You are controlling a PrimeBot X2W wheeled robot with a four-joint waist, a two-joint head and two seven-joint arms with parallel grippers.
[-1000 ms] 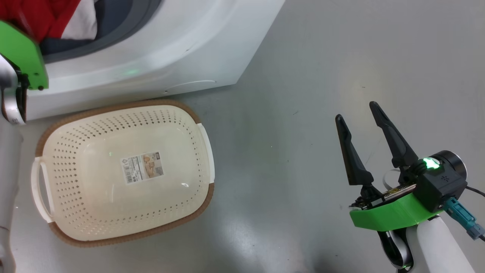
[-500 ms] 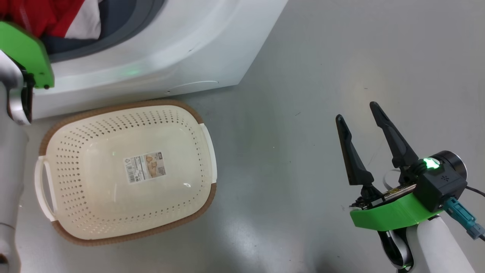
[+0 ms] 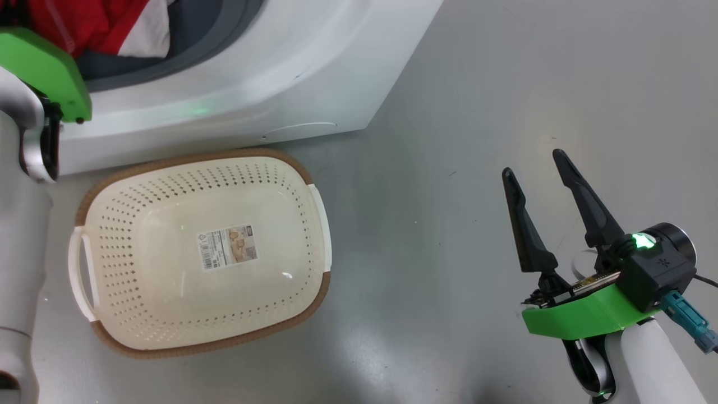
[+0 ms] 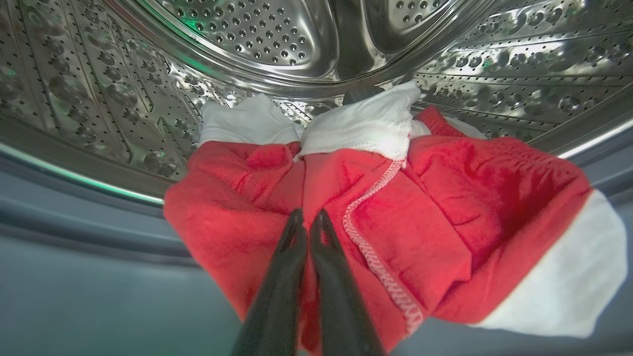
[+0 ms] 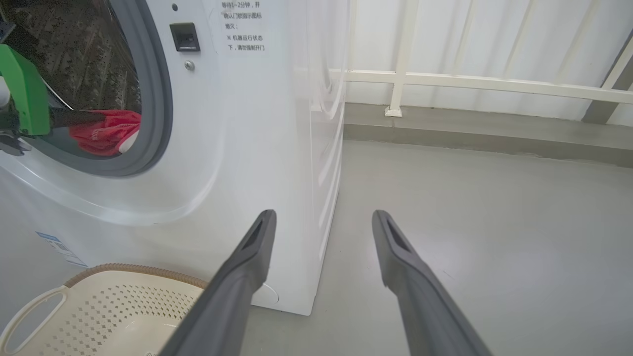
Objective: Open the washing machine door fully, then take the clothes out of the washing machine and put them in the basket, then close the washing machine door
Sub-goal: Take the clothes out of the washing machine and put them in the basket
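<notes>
Inside the washing machine [image 4: 277, 34], left gripper [image 4: 307, 216], just snapped together, is clamping the clothes [image 4: 435, 207]; right gripper [image 3: 532, 163] is idling apart; pull-out next.

The white machine [image 3: 252, 73] takes the upper left, with red and white clothes [image 3: 101, 22] in its mouth inside the grey ring [image 3: 224, 28]. The left arm [image 3: 19, 235] runs up the left edge, its green bracket [image 3: 47, 67] at the opening. The basket [image 3: 317, 289] sits on the grey floor [image 3: 477, 84] just before the machine, a label [image 3: 227, 247] on its bottom. The right tool [image 3: 532, 162] hovers at lower right, fingers spread, well apart from the basket.
</notes>
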